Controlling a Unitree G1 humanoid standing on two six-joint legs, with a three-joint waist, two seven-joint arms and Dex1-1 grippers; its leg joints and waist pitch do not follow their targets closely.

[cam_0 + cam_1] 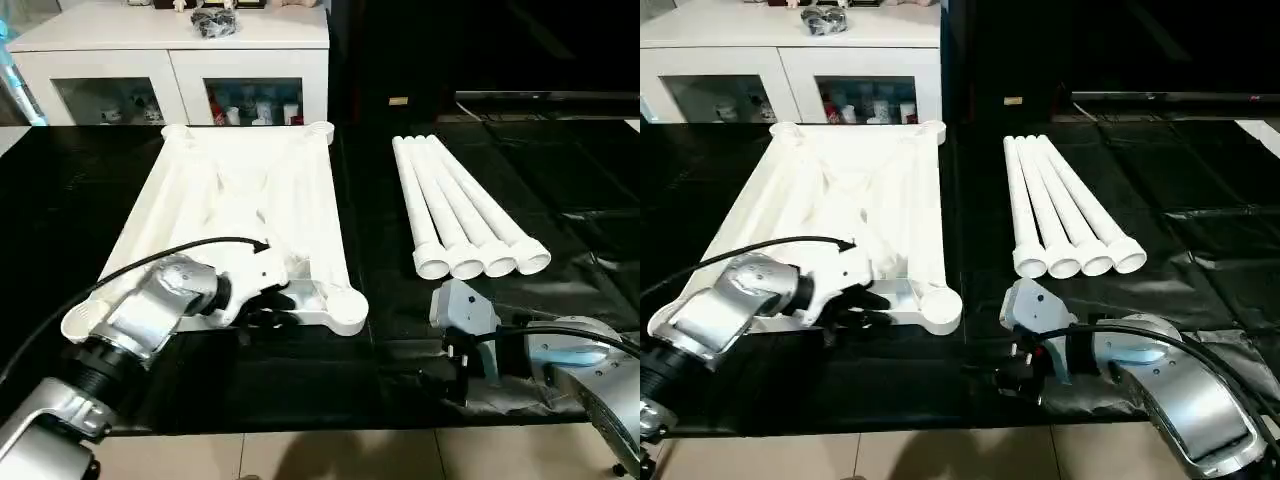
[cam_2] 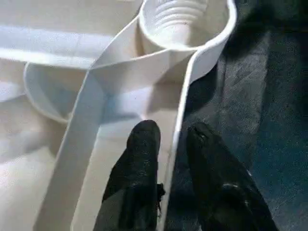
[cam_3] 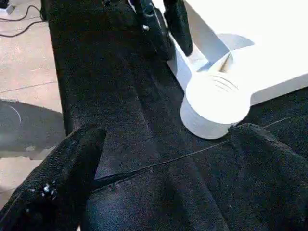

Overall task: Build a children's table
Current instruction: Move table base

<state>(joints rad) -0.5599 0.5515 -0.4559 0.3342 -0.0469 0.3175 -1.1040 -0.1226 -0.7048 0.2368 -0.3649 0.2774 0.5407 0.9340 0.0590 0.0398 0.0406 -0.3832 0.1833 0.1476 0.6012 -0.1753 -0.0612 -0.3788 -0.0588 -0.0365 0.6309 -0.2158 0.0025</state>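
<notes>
One tabletop (image 1: 250,200), four legs (image 1: 470,205)

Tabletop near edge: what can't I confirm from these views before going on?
- Tabletop near-left corner: partly hidden in the eye views by the left forearm.
- Left gripper: fingers straddle the near rim; whether they press it yet cannot be told.
- Four legs: their far ends are too small to show their shape.
- Right gripper: fingers wide apart, cut off by the picture's bottom edge.

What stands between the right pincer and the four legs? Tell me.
Nothing visible. The right pincer sits open on the black cloth just in front of the legs' near ends, with bare cloth between them. The tabletop lies off to its left.
</notes>
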